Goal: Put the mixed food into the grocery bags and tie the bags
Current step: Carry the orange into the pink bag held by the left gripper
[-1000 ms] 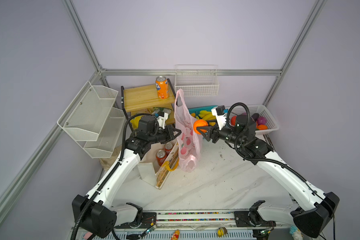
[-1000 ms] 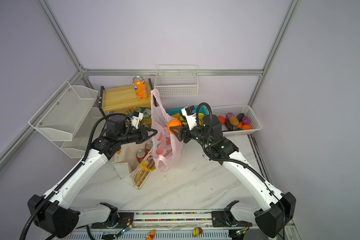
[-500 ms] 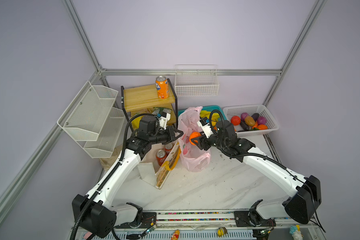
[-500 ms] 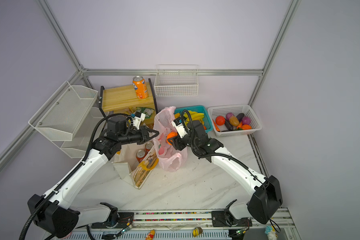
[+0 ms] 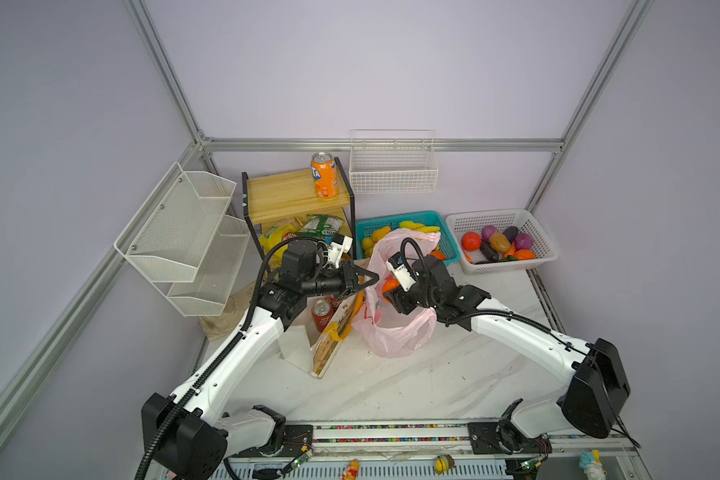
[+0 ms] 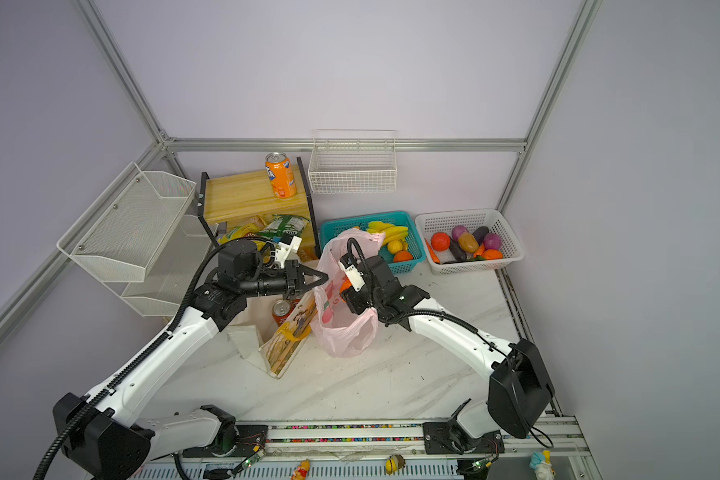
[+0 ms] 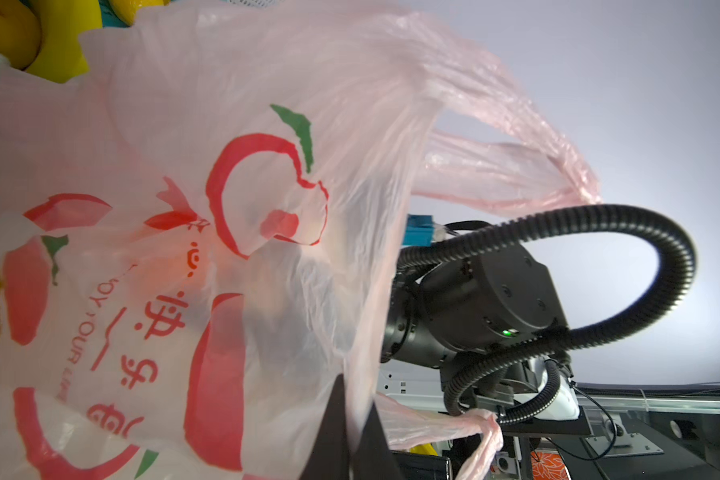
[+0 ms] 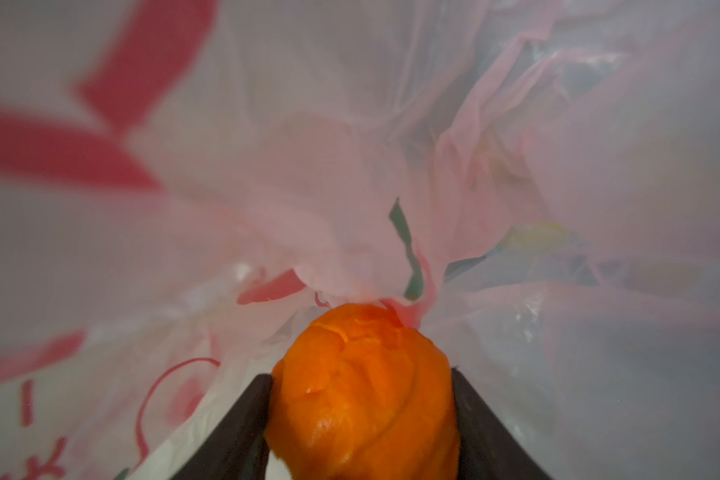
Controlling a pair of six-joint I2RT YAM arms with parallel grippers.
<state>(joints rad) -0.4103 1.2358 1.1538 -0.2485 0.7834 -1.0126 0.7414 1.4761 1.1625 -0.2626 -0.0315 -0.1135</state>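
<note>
Marble tabletop (image 5: 412, 386) holds the pink bag (image 5: 395, 336); my left hand (image 5: 373, 277) is pinched on its rim, my right hand (image 8: 360, 382) clamped around the orange fruit (image 8: 362, 407), inside the mouth. I'd lower deeper, then release gently.

pink plastic bag (image 7: 267, 187) has red print in the left wrist view: chinese characters 快乐, plus latin letters alongside, i only get "oy your". orange soda can (image 5: 324, 176) shows "ta" in a top view. red cola can (image 5: 321, 313) lettering's too small to read.
</note>
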